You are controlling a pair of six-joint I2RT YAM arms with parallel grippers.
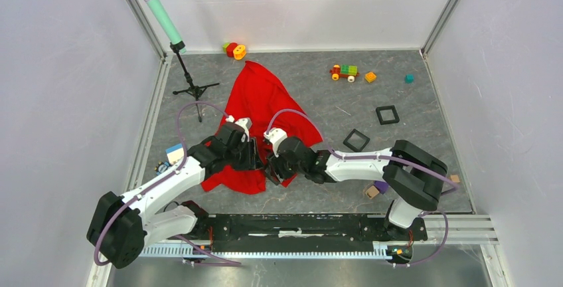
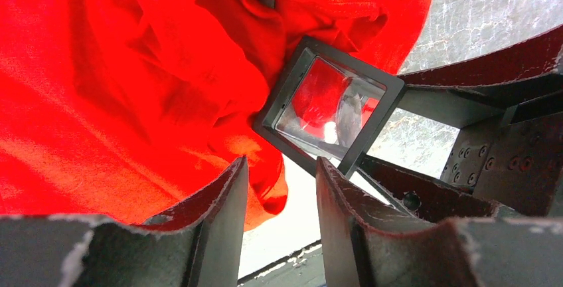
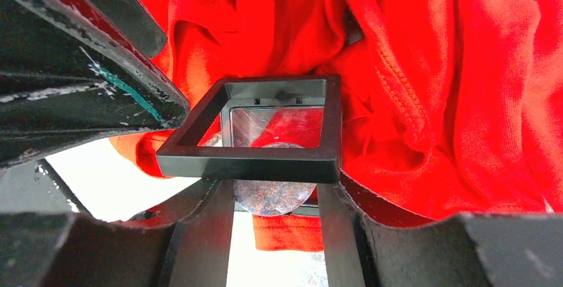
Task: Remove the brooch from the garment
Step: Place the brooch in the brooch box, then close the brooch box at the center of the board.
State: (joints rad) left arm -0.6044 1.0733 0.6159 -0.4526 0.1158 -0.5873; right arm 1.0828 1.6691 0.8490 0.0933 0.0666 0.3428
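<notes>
Left pincer (image 1: 254,157) and right pincer (image 1: 273,167) nearly touch above garment (image 1: 262,91).

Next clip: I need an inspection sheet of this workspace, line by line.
Surface: grey marbled table.
Job's things: red garment crumpled mid-table; the brooch is likely the small pale piece seen through the film of a black frame.
Clutter: two spare frames, toy train, ring toys, loose blocks, green tube on a tripod.
Grippers: left gripper open, nothing between its fingers; right gripper shut on the black frame, at the garment's near edge.
Cables: purple cables loop along both arms.
Surroundings: white walls on three sides; mounting rail at the near edge.
</notes>
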